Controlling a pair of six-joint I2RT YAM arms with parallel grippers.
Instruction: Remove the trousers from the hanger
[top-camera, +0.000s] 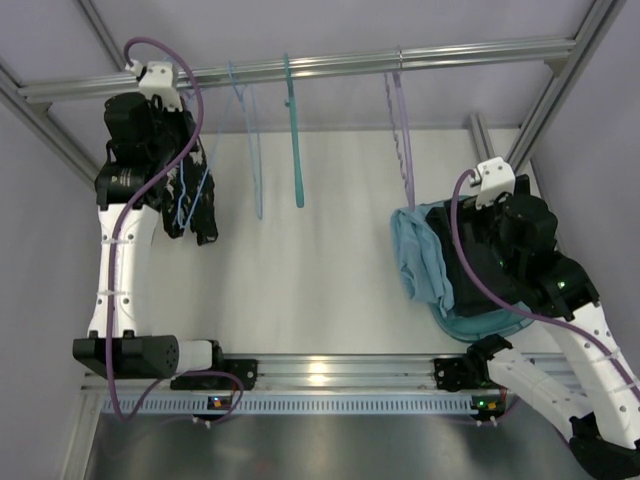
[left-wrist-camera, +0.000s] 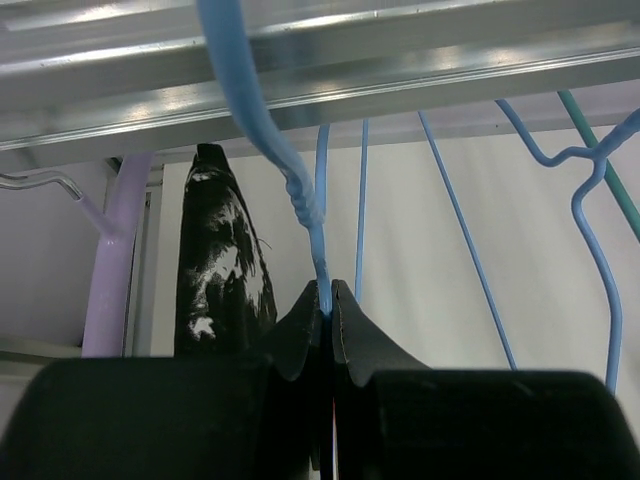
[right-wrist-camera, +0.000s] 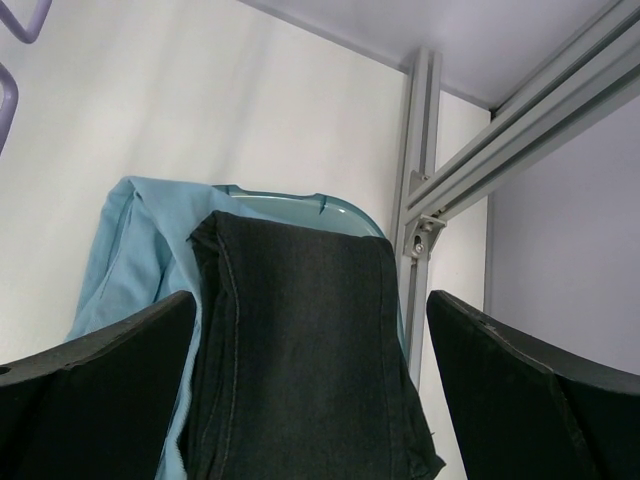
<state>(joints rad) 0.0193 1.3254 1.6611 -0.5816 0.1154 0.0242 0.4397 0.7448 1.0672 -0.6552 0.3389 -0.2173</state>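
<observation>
Left gripper (left-wrist-camera: 328, 292) fills the bottom of its wrist view, fingers pressed together on a blue wire (left-wrist-camera: 306, 200) that runs up across the rail (left-wrist-camera: 450, 50) at 12 o'clock; a speckled garment (left-wrist-camera: 222, 260) hangs at 9 o'clock. Right gripper (right-wrist-camera: 310, 300), spread wide in its own view, brackets the trousers (right-wrist-camera: 300, 370), folded on a blue cloth (right-wrist-camera: 125, 270) in a teal tray (right-wrist-camera: 340, 208). From above, the hanger (top-camera: 258, 205) hangs on the rail at 11 o'clock, well apart from the trousers at 3 o'clock
</observation>
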